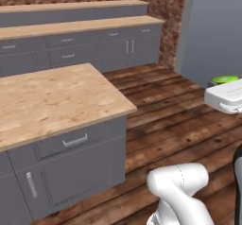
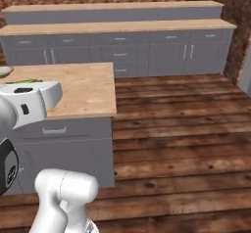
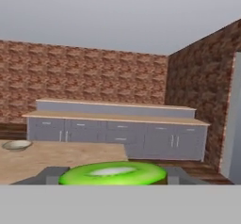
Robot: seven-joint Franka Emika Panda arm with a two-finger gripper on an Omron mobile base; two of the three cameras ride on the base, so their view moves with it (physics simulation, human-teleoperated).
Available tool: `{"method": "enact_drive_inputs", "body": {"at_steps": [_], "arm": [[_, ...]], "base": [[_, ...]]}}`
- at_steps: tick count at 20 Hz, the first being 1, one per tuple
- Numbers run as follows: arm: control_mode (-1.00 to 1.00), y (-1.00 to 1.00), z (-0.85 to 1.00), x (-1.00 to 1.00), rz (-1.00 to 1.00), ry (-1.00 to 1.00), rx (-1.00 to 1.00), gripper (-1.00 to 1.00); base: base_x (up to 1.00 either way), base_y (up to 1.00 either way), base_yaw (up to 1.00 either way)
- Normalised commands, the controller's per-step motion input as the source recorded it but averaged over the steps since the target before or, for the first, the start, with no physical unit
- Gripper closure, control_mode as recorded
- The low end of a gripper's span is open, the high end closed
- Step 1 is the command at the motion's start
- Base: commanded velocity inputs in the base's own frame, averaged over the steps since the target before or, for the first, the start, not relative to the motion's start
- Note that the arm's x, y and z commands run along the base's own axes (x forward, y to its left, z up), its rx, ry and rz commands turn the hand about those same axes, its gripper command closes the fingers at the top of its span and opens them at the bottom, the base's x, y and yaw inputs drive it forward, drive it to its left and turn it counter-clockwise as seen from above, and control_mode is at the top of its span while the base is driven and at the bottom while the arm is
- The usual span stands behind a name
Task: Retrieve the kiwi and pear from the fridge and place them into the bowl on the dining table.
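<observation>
- Brick walls and dark plank flooring frame your left base view; the dining table [image 1: 56, 99] shows a speckled wood-grain top over plain grey sides, and a glossy green object [image 1: 225, 80] sits atop the white hand.
- Your right base view catches the bowl [image 2: 4, 71], a shallow tan rim, on the table's far left edge.
- Your hand view has the gripper [image 3: 113, 175] pinching that smooth bright-green rounded object; the bowl lies well apart.

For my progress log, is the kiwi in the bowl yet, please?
Out: the kiwi sits in the gripper, apart from the bowl.
</observation>
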Motion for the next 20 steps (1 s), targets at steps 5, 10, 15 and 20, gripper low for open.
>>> {"method": "enact_drive_inputs", "body": {"at_steps": [5,10,15,20], "arm": [[1.00,0.00,0.00,0.00,0.00,0.00,0.00,1.00],[1.00,0.00,0.00,0.00,0.00,0.00,0.00,1.00],[1.00,0.00,0.00,0.00,0.00,0.00,0.00,1.00],[1.00,0.00,0.00,0.00,0.00,0.00,0.00,1.00]], "base": [[0.00,1.00,0.08],[0.00,1.00,0.07],[0.00,1.00,0.07],[0.00,1.00,0.07]]}}
